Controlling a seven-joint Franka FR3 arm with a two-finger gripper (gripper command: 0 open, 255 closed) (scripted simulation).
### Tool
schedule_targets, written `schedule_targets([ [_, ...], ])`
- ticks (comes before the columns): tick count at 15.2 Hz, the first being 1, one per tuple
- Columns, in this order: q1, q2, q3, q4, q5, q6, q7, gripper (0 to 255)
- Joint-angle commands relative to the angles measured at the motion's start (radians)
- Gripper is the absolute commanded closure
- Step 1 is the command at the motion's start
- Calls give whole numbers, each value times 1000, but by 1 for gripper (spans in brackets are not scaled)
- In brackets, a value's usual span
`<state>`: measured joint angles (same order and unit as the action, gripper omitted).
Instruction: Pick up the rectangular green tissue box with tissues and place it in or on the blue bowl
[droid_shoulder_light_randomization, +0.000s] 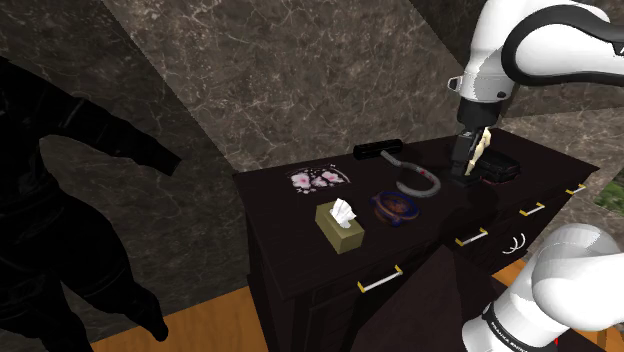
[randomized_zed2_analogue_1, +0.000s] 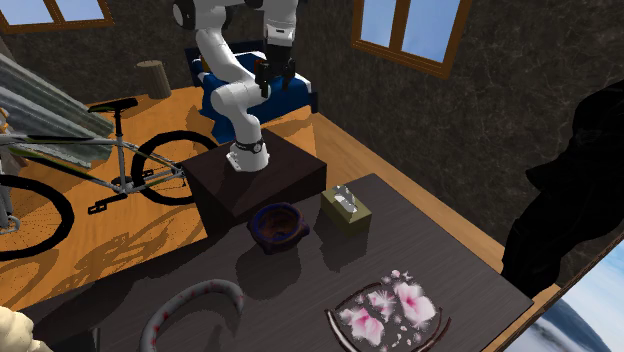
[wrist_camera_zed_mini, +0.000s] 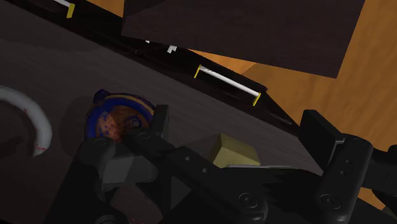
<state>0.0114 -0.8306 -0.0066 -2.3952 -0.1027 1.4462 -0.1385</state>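
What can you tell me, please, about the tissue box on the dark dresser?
The tissue box is rectangular and olive-green, with a white tissue sticking up from its top slot. It sits level, opening upward, on the dark dresser top, near the front edge, beside the blue bowl but apart from it. Nothing but the dresser top touches it.

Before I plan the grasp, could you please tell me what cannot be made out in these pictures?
Wrist view: the end effector hides part of the tissue box; the picture edge cuts off the grey ring.
Shoulder view: the dark red-trimmed object beside the end effector is too dim to identify.
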Motion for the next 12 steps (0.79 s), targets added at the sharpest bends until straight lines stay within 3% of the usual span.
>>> schedule_targets([
  [1,0,0,0,0,0,0,0,0],
  [12,84,283,-222,-83,64,397,-329,0],
])
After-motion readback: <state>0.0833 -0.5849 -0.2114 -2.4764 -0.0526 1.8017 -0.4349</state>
